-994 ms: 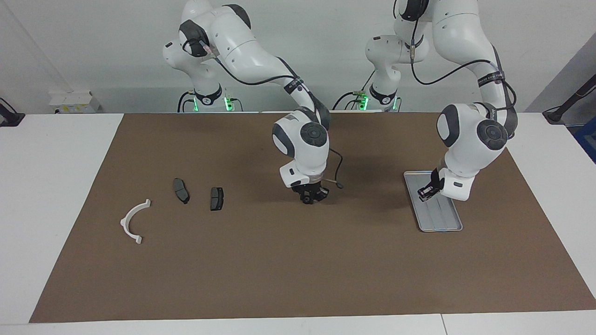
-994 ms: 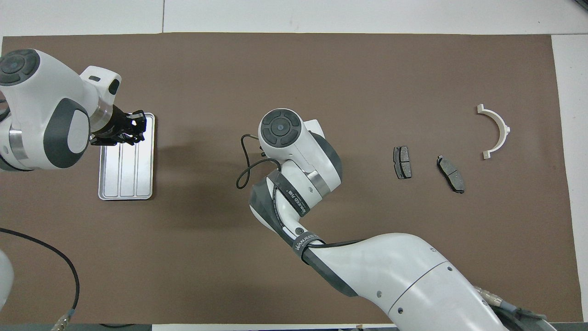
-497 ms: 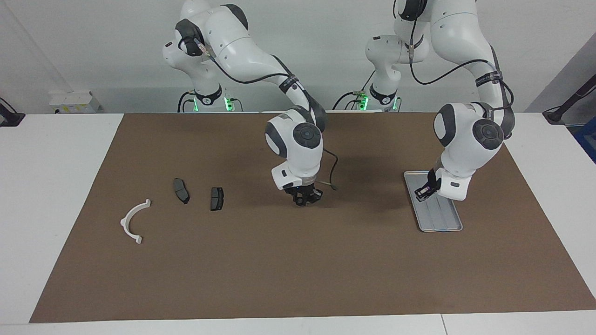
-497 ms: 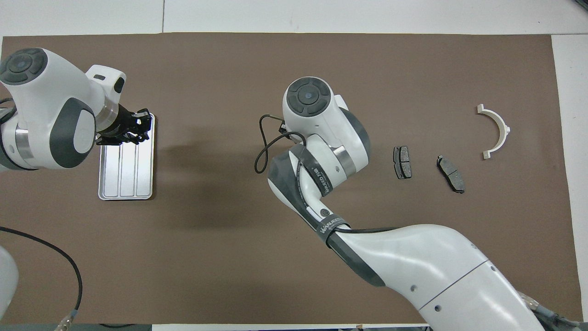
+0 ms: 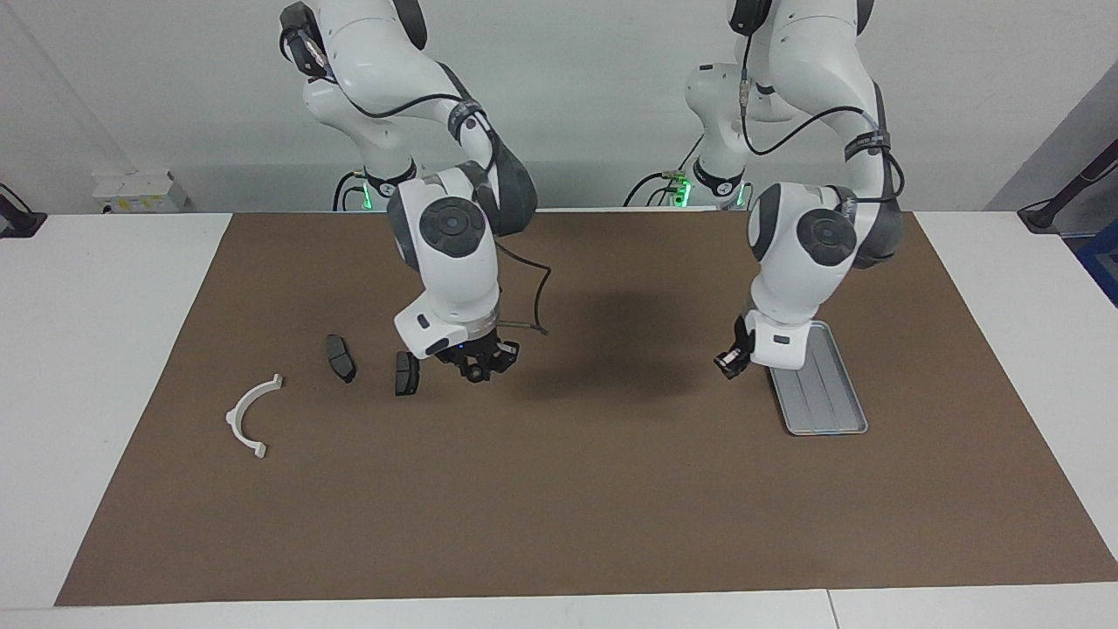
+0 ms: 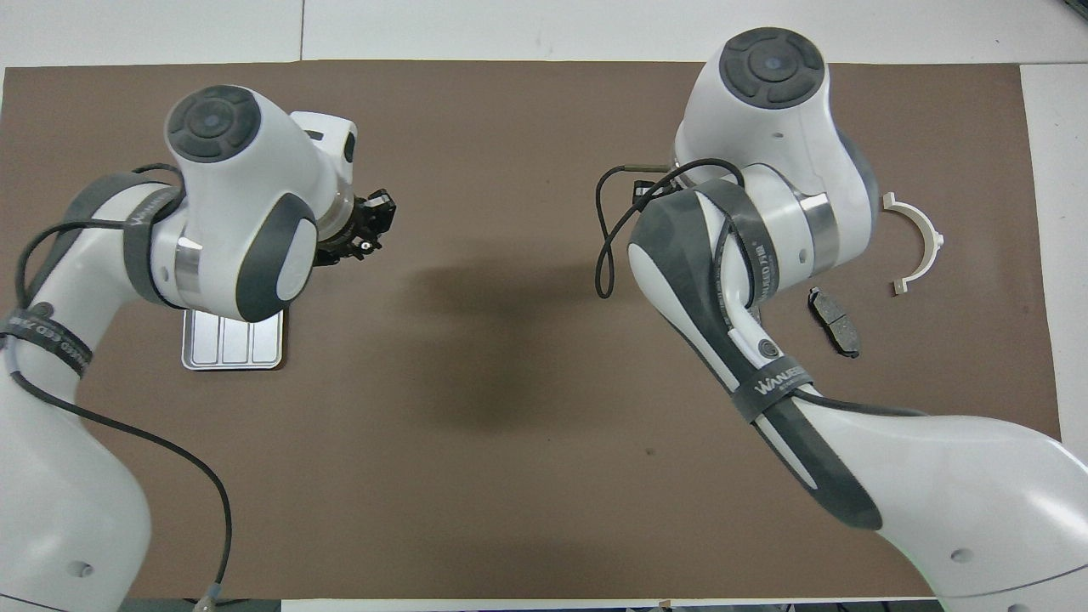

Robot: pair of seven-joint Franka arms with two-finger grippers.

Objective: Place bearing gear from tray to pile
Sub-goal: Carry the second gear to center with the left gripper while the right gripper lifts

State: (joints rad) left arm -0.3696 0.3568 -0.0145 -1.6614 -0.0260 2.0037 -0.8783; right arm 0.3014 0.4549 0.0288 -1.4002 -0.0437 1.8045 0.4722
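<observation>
The silver tray [image 5: 825,402] lies toward the left arm's end of the table, and its grooves look bare; the left arm partly covers it in the overhead view [image 6: 229,344]. The pile is a white bracket [image 5: 249,415] and two dark brake pads [image 5: 341,356] [image 5: 406,373]. My right gripper [image 5: 479,367] hangs well above the table beside the pad closer to the tray, shut on a small dark round part, seemingly the bearing gear [image 5: 476,376]. My left gripper [image 5: 727,362] hangs over the mat just off the tray's edge and also shows in the overhead view [image 6: 370,229].
A brown mat [image 5: 559,507] covers the table's middle. In the overhead view the right arm hides its own gripper and one pad; the bracket [image 6: 922,242] and the other pad [image 6: 833,321] show.
My right gripper has travelled from the table's middle to beside the brake pads. My left gripper has moved off the tray toward the table's middle.
</observation>
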